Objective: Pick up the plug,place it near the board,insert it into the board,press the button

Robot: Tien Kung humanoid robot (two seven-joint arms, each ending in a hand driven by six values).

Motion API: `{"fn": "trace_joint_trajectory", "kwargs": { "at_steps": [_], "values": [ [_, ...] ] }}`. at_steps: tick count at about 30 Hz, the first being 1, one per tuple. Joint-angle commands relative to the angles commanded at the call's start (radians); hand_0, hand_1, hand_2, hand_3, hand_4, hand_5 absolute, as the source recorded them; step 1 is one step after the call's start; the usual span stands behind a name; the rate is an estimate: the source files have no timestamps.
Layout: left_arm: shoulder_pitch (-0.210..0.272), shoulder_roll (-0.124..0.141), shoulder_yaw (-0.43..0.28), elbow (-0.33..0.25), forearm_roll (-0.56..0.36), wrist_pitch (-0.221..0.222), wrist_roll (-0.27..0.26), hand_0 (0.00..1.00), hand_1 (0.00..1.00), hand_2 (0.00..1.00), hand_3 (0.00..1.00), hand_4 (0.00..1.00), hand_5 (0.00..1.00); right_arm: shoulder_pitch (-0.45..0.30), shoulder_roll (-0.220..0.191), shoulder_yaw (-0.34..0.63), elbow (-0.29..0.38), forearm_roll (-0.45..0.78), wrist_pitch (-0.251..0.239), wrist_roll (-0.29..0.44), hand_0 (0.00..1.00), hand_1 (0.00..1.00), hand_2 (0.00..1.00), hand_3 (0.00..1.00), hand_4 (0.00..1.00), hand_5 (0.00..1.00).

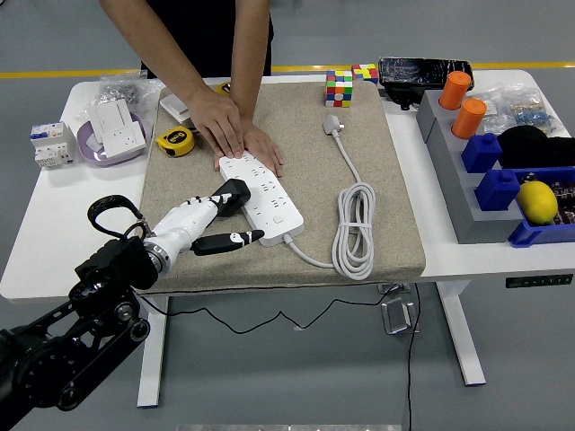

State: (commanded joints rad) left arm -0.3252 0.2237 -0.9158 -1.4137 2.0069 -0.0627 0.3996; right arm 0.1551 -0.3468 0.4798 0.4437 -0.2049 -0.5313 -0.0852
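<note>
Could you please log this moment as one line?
left hand: holds black plug at power strip | person's hands: steady strip | right hand: unseen

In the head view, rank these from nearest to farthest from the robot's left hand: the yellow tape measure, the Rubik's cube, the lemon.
From the left hand:
1. Yellow tape measure, just beyond it, on the mat's left edge.
2. Rubik's cube, far side, right of centre.
3. Lemon, far right, in the blue bin.
</note>
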Motion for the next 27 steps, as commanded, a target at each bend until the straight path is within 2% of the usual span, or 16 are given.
{"fn": "trace_joint_trajectory", "kwargs": {
  "at_steps": [8, 15, 27],
  "values": [
    [-0.024, -0.001, 0.024, 0.015, 0.004, -0.002, -0.001, 0.998, 0.998, 0.998, 0.982, 0.998, 0.998, 0.0, -0.002, -0.004, 0.0, -0.001, 0.0, -0.001, 0.931, 0.897, 0.825, 0.825, 0.998, 0.998],
    [-0.063, 0.019, 0.067, 0.024, 0.0, -0.001, -0.005, 0.998, 0.998, 0.998, 0.981, 0.998, 0.998, 0.004, -0.004, -0.009, 0.0, -0.001, 0.001, -0.002, 0.931, 0.897, 0.825, 0.824, 0.998, 0.998],
    [-0.104, 0.027, 0.097, 0.038, 0.014, -0.001, -0.01, 0.998, 0.998, 0.998, 0.977, 0.998, 0.998, 0.005, -0.005, -0.009, 0.001, -0.002, 0.001, -0.003, 0.932, 0.897, 0.825, 0.822, 0.998, 0.998]
  ]
}}
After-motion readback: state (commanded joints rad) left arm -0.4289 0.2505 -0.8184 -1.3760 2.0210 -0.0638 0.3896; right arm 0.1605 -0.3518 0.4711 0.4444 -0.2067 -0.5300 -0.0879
